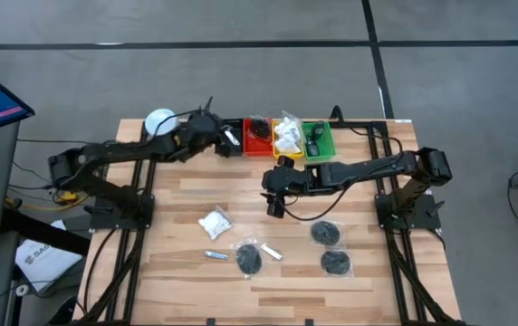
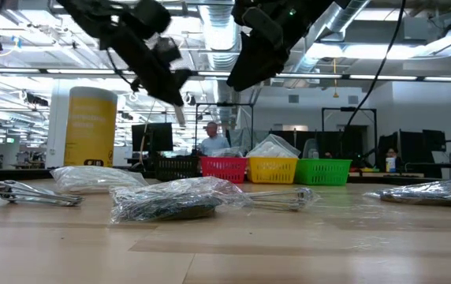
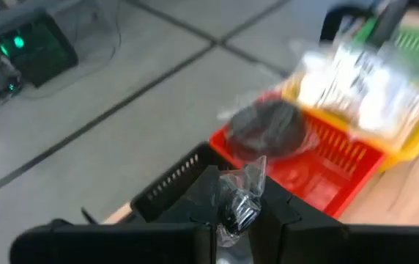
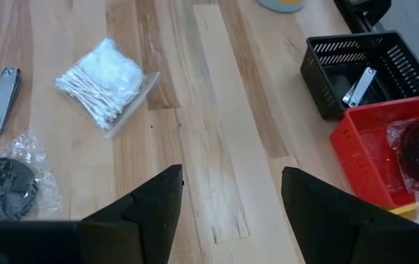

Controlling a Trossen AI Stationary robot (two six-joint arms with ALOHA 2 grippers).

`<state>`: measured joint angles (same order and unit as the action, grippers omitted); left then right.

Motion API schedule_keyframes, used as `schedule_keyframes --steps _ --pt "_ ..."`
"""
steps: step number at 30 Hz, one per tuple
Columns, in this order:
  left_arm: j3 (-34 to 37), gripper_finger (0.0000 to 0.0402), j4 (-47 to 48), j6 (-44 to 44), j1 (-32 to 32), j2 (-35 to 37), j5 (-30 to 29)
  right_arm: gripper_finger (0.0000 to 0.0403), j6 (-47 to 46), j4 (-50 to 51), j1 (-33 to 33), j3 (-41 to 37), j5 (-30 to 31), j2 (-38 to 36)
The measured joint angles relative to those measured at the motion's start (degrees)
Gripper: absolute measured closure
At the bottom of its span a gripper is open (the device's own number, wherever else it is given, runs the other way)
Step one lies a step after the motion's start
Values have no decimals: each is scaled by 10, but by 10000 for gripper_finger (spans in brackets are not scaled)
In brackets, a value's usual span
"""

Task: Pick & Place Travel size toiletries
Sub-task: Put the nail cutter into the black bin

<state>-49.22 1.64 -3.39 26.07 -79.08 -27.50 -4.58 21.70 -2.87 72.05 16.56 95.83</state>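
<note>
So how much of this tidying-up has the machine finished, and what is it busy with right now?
Partly done. The black tray holds a silver nail clipper, the red tray a wrapped black disc, and the yellow tray white packets. The left gripper is shut on a small plastic-wrapped item above the black tray. The right gripper hangs open and empty. Left on the table: a bag of cotton swabs, another clipper, and three wrapped discs.

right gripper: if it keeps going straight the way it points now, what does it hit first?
Probably bare table. The right gripper is open, with only wood between and ahead of its fingers. The cotton swab bag lies off to one side, the black tray to the other. Depth is unclear, so treat this as likely.
</note>
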Motion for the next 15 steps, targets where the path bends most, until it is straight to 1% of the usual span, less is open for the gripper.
schedule_keyframes --steps 5,8,12,15 --pt "-67 368 50 11 16 -92 4 182 0 1 0 0 0 0" --pt "-103 368 78 14 24 -133 10 182 0 3 0 0 0 0" --pt "-125 368 102 14 31 -163 16 182 0 4 -1 0 0 0" --pt "-126 368 110 8 38 -168 40 182 0 4 -1 0 0 0"
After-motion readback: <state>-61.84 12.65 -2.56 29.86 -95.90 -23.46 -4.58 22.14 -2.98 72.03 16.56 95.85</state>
